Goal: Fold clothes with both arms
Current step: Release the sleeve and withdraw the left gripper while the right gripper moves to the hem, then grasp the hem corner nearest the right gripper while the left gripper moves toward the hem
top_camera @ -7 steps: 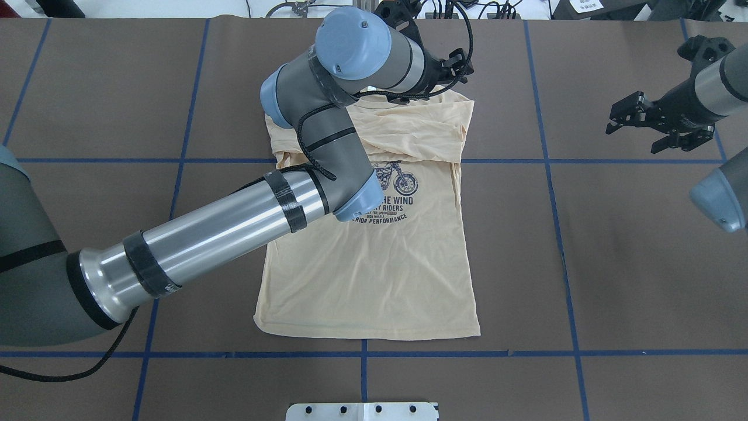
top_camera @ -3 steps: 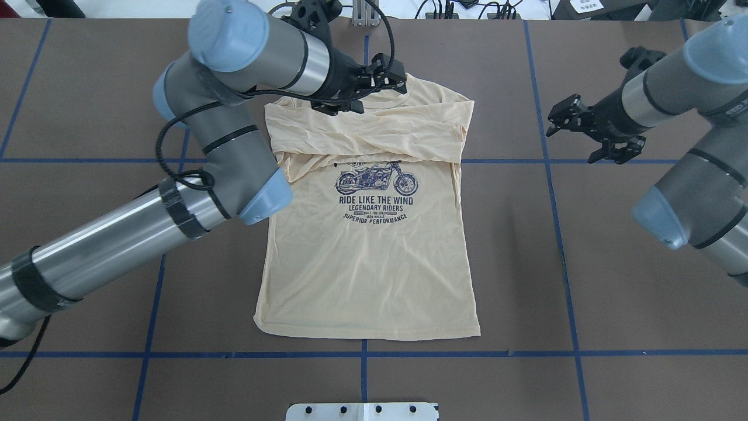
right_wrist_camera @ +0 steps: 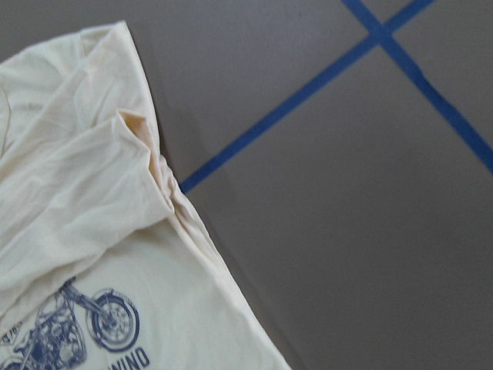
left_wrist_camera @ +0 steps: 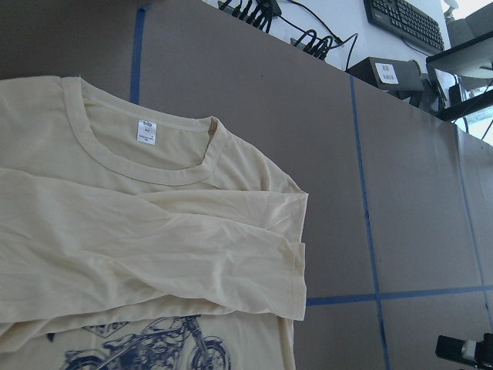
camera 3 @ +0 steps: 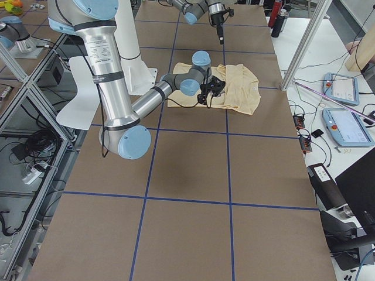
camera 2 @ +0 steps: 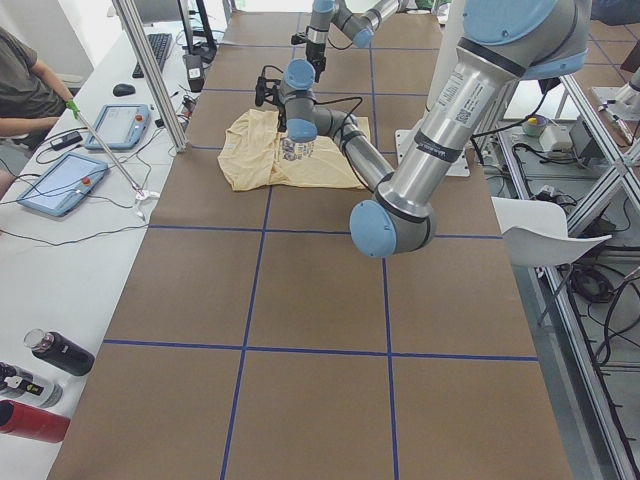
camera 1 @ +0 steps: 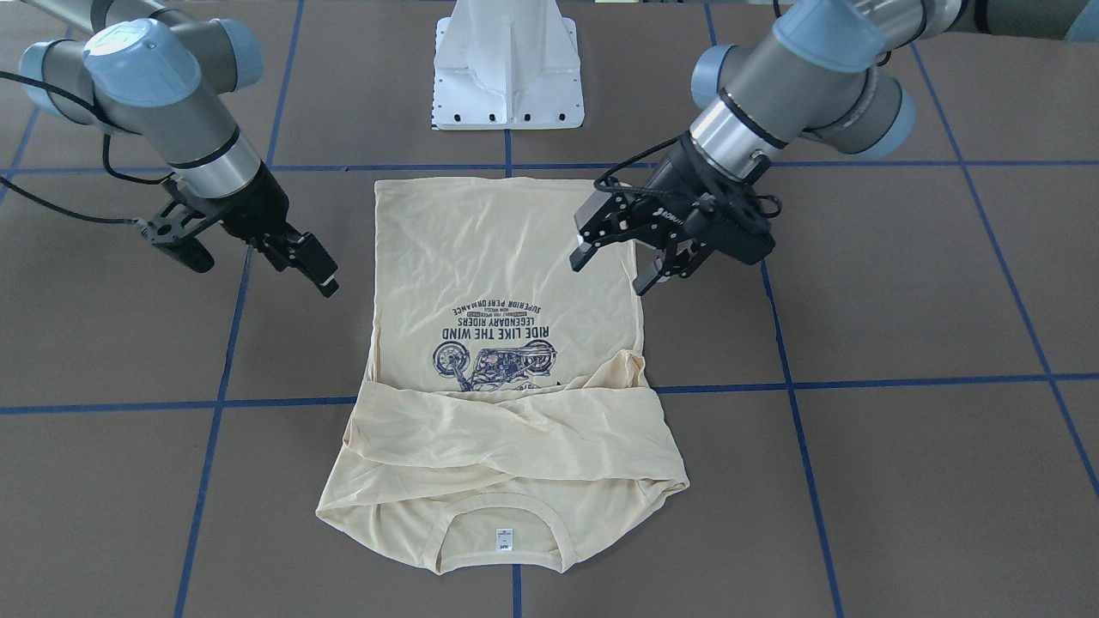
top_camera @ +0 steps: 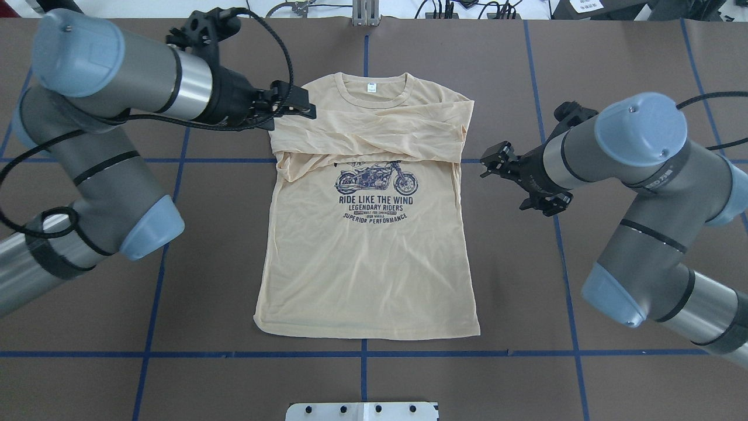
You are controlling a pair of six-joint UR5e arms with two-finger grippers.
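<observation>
The clothes, one cream-yellow shirt (top_camera: 368, 263), lie flat and print-up on the brown table, both long sleeves (top_camera: 374, 131) folded across the chest. The collar with its white label (top_camera: 370, 88) points away from the robot. My left gripper (top_camera: 289, 114) hangs open and empty above the shirt's left shoulder; the front-facing view shows its spread fingers (camera 1: 614, 270) raised over the shirt's edge. My right gripper (top_camera: 505, 182) is open and empty, just right of the shirt at chest height, apart from the cloth (camera 1: 258, 270). The wrist views show the collar (left_wrist_camera: 146, 166) and the shirt's right edge (right_wrist_camera: 177, 200).
The white pedestal base (camera 1: 506, 77) stands at the table's near edge, behind the shirt's hem. Blue tape lines (top_camera: 362, 354) grid the brown table. A person (camera 2: 25, 80) sits at a side desk with tablets; bottles (camera 2: 40, 390) lie there.
My left arm swung left, off the collar area to the shirt's left shoulder, uncovering the print. My right arm came in from the far right toward the shirt's right edge. The shirt stayed still.
</observation>
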